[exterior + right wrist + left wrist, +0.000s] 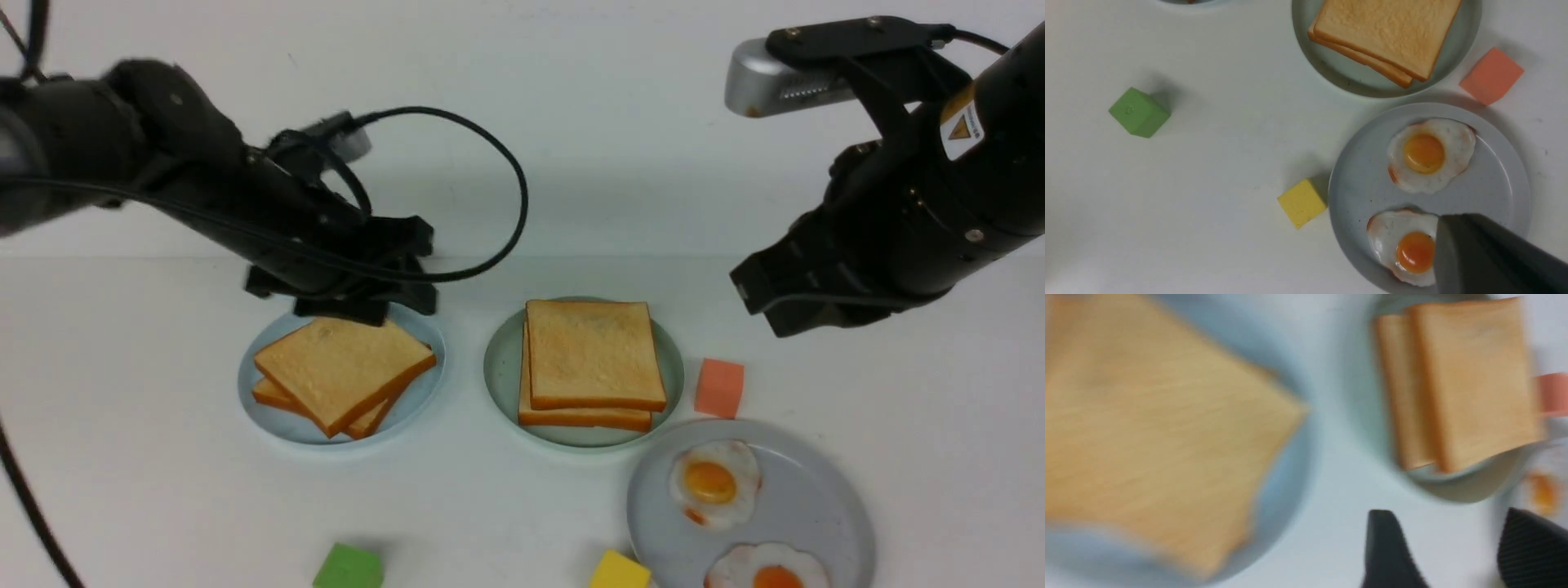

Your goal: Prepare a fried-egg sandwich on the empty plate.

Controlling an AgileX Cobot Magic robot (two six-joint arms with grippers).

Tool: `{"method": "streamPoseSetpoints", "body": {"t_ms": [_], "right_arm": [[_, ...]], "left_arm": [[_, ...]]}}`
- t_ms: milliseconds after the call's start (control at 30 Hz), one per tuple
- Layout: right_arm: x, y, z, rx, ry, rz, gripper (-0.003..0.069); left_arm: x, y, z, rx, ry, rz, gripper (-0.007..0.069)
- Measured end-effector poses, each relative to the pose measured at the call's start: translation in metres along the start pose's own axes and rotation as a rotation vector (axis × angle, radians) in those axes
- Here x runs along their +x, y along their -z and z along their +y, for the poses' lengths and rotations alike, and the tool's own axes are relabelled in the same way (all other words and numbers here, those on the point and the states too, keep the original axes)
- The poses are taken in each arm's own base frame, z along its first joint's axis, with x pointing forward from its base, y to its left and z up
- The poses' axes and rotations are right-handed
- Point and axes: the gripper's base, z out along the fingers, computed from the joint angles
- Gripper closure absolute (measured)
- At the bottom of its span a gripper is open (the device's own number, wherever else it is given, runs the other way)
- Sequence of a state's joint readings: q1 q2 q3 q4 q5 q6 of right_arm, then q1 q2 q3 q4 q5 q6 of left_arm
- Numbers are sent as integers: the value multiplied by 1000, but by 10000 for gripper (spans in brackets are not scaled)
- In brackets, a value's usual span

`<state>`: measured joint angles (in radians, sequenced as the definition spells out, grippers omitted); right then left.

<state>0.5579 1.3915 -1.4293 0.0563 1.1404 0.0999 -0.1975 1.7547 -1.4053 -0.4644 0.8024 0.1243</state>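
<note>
White table (163, 490) bears mint-green plate (500, 371); right arm (939, 212) shows warning-triangle sticker (962, 129)

Bright, even light from overhead is washing the white worktop (122, 408) — no hard glare showing. Shadows are falling soft and short: a faint one by the green cube (1139, 112), another by the yellow cube (1302, 203). Left wrist view is smearing heavily — the toast stack (1155, 428) is streaking. Left arm (163, 155) is blurring in the front view. Right wrist view is reading sharp, though the near right claw (1449, 228) is going soft.
</note>
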Motion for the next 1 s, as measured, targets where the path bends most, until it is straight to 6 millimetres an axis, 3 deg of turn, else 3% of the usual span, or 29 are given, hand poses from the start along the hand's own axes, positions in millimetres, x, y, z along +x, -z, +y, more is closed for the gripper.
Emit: {"method": "streamPoseSetpoints", "body": {"t_ms": [100, 200, 333, 600, 767, 900, 933, 1000], "right_arm": [[-1, 0, 0, -1, 0, -11, 645], [-4, 0, 0, -5, 0, -45, 645], [-7, 0, 0, -4, 2, -77, 645], [-9, 0, 0, -3, -26, -98, 645], [-10, 5, 0, -3, -43, -138, 644], [-7, 27, 0, -10, -38, -214, 644], [-6, 28, 0, -10, -36, -219, 644], [3, 42, -1, -12, -23, -267, 643]], "left_arm": [[2, 19, 6, -131, -2, -7, 331], [3, 43, 20, -355, 4, -30, 485], [3, 61, 24, -429, 43, -70, 638], [7, 77, 6, -289, 44, -88, 638], [21, 109, -6, -261, 58, -81, 638], [61, 173, -22, -212, 78, -178, 638], [61, 173, -22, -212, 78, -178, 638], [98, 209, -27, -190, 70, -252, 638]]}}
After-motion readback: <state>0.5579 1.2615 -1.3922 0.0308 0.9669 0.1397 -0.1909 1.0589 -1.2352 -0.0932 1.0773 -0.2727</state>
